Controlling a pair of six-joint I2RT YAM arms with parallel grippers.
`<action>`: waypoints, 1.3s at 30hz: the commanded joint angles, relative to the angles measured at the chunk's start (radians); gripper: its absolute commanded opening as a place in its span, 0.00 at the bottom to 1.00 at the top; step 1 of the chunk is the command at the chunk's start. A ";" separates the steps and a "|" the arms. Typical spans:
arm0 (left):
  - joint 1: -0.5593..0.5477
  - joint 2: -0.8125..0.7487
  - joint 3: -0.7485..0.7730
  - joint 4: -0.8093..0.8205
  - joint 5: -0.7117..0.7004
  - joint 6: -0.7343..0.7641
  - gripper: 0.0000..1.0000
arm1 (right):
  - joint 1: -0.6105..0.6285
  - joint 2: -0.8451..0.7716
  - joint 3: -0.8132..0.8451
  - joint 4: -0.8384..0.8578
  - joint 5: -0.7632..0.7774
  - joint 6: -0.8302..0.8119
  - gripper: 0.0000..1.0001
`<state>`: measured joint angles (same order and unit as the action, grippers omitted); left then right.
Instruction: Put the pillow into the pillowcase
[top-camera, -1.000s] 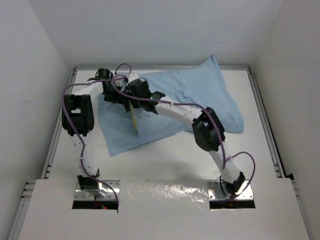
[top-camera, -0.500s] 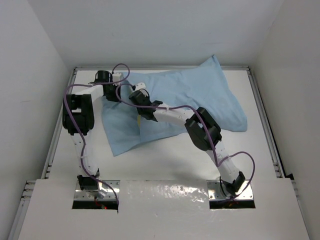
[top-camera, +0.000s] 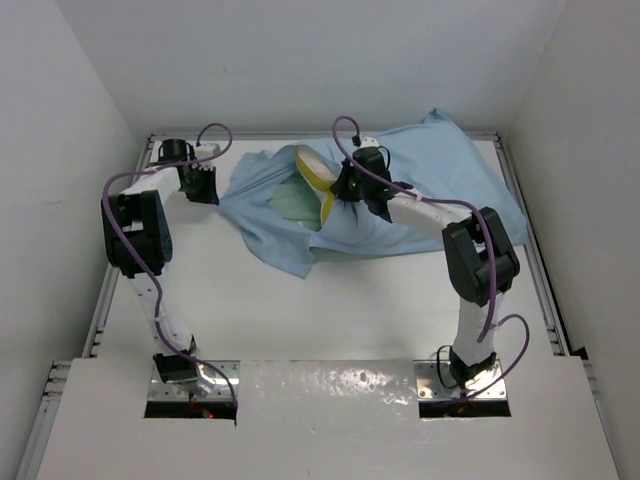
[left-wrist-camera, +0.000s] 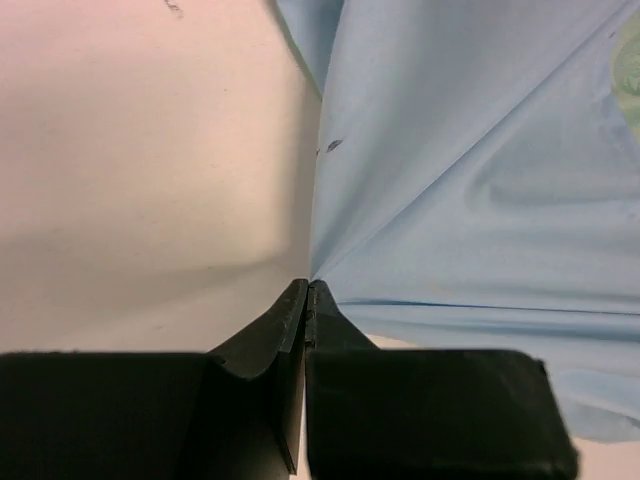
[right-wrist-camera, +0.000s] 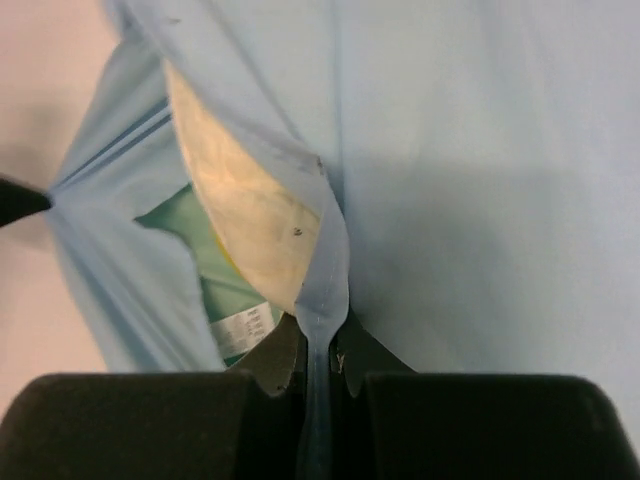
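Note:
The light blue pillowcase (top-camera: 430, 190) lies bunched across the back of the table with its mouth stretched wide. My left gripper (top-camera: 213, 193) is shut on the mouth's left edge. In the left wrist view the cloth (left-wrist-camera: 470, 180) runs taut from the closed fingertips of that gripper (left-wrist-camera: 307, 290). My right gripper (top-camera: 340, 190) is shut on the opposite hem, which is pinched in a fold (right-wrist-camera: 326, 300) between its jaws (right-wrist-camera: 326, 345). At the mouth shows the pillowcase's turned-back edge, cream with yellow trim. It lies beside the teal lining (right-wrist-camera: 185, 235), with a white tag (right-wrist-camera: 245, 325) below it.
White walls close in the table at the back and on both sides. Metal rails (top-camera: 105, 290) run along the left and right edges (top-camera: 535, 290). Bare white tabletop (top-camera: 320, 310) lies between the pillowcase and the arm bases (top-camera: 190, 375). Purple cables loop off both arms.
Both grippers have shut on the pillowcase's mouth and drawn apart, left going left and right going right. The mouth has spread open and the teal lining shows inside.

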<state>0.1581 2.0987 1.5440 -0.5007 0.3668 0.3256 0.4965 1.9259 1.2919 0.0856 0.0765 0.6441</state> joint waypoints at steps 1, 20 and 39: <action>0.020 -0.061 -0.012 -0.006 -0.138 0.095 0.00 | 0.051 -0.022 0.062 0.027 -0.217 -0.014 0.00; -0.163 -0.085 0.097 -0.229 0.167 0.099 0.45 | 0.157 0.125 0.095 0.118 -0.159 0.141 0.00; -0.256 0.043 -0.054 -0.006 -0.241 0.112 0.06 | 0.157 0.108 0.052 0.145 -0.162 0.148 0.00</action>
<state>-0.1097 2.1067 1.5055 -0.5213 0.2195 0.4255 0.6392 2.0468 1.3384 0.1570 -0.0555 0.7685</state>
